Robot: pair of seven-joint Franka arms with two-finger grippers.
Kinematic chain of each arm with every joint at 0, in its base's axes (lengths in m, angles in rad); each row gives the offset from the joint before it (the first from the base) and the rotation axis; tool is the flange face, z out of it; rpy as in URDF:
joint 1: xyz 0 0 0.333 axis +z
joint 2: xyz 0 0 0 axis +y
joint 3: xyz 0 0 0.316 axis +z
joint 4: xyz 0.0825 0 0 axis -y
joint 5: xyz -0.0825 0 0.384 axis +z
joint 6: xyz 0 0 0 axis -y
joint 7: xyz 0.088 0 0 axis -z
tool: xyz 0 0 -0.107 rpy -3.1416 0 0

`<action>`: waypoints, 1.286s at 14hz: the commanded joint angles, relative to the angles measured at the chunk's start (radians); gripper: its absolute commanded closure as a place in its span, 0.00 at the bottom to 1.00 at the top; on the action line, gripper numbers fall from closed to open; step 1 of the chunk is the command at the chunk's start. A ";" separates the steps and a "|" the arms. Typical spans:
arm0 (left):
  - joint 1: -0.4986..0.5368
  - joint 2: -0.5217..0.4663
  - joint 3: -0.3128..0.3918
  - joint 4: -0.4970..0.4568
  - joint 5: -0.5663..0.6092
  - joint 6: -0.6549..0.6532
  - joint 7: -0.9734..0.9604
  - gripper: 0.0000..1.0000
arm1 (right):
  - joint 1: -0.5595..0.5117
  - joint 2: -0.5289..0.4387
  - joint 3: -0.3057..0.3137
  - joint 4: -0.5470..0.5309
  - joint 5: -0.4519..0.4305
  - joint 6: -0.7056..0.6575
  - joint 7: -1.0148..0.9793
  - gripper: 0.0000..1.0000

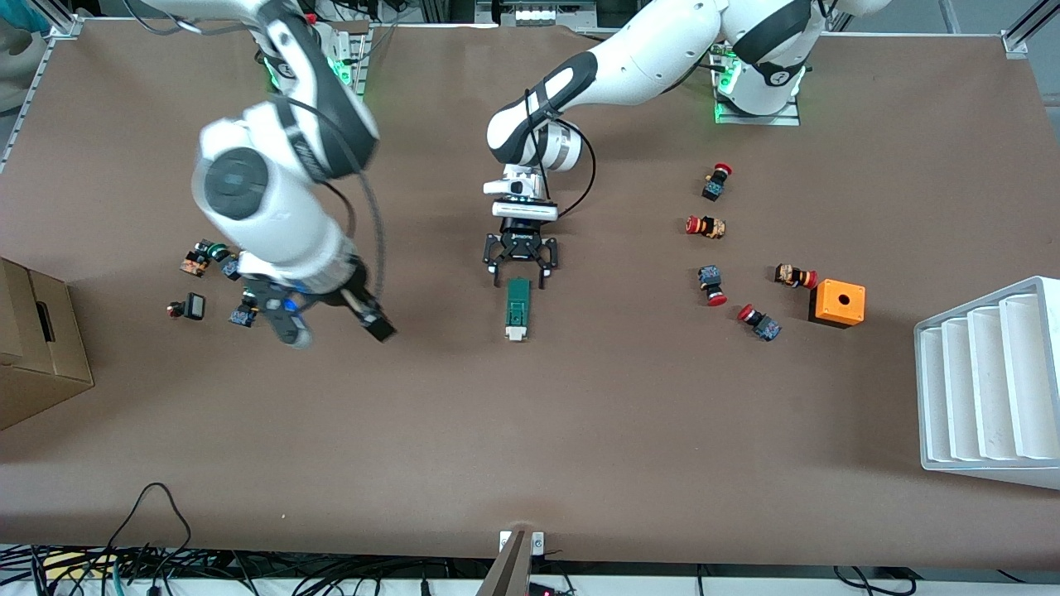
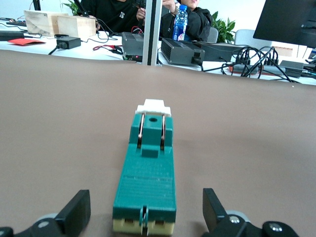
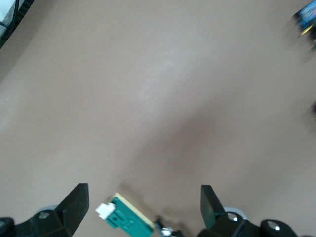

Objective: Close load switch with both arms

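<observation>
The load switch (image 1: 517,305) is a narrow dark-green block lying flat at the table's middle, with its white piece (image 1: 515,334) at the end nearer the front camera. My left gripper (image 1: 522,281) is open and low at the switch's other end, one finger on each side and neither touching. In the left wrist view the switch (image 2: 148,168) runs away from between the open left gripper (image 2: 145,210). My right gripper (image 1: 335,325) hangs open and holds nothing, over bare table toward the right arm's end. In the right wrist view the switch (image 3: 126,219) shows below the right gripper (image 3: 144,202).
Several red-capped push buttons (image 1: 705,226) and an orange box (image 1: 837,303) lie toward the left arm's end, with a white ribbed tray (image 1: 990,385) past them. Small buttons (image 1: 207,257) and a cardboard box (image 1: 37,348) are at the right arm's end.
</observation>
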 commanded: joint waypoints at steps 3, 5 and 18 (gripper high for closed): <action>0.008 -0.086 -0.010 -0.003 -0.148 0.025 0.130 0.00 | -0.157 -0.155 0.046 -0.095 0.027 -0.116 -0.364 0.01; 0.034 -0.117 -0.052 -0.003 -0.205 0.046 0.190 0.00 | -0.220 -0.198 0.046 -0.096 0.032 -0.188 -0.525 0.01; 0.659 -0.154 -0.602 0.127 -0.792 -0.058 1.228 0.00 | -0.422 -0.463 0.023 -0.319 0.041 -0.229 -1.241 0.00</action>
